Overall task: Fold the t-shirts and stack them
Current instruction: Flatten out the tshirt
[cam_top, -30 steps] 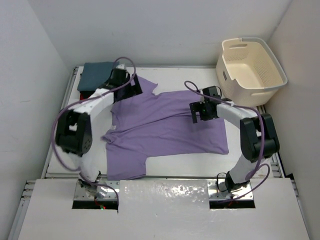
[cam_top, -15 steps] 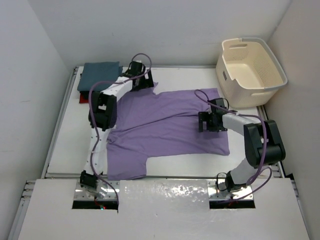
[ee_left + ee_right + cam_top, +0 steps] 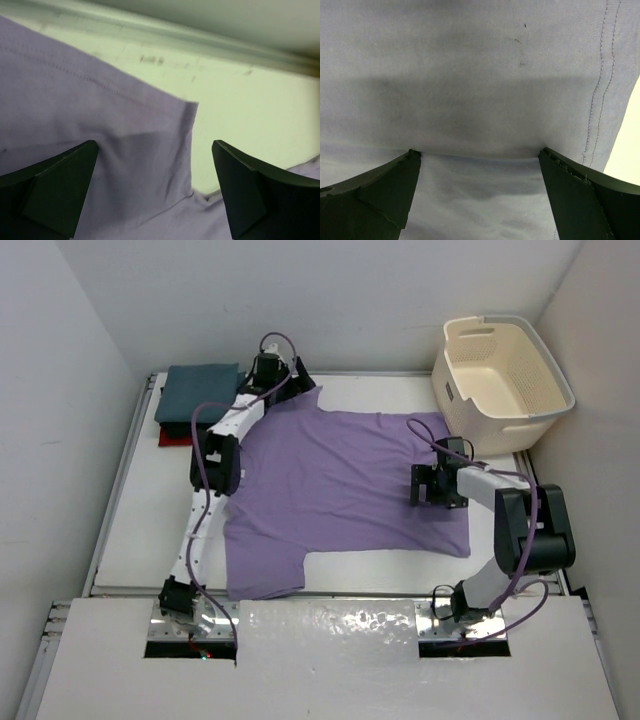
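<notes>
From above, the purple shirt (image 3: 340,490) lies spread flat across the middle of the tabletop (image 3: 130,530). At 10 o'clock sits a folded teal shirt (image 3: 200,390) on a red shirt (image 3: 172,437), of which only a sliver shows. The basket (image 3: 505,370) stands at 2 o'clock, its perforated walls and floor showing. The left fingers (image 3: 300,378) are at the shirt's 11 o'clock corner and the right fingers (image 3: 420,486) on its 3 o'clock edge. Bare tabletop runs along 9 o'clock.

The left wrist view shows what the top view cannot. The fingers (image 3: 55,190) stand wide apart and grip nothing. A stitched sleeve corner lies between them, with bare tabletop towards 1 o'clock.

In the right wrist view the fingers (image 3: 370,195) are spread wide over cloth and hold nothing. A double-stitched hem runs at 3 o'clock, with tabletop beyond.
</notes>
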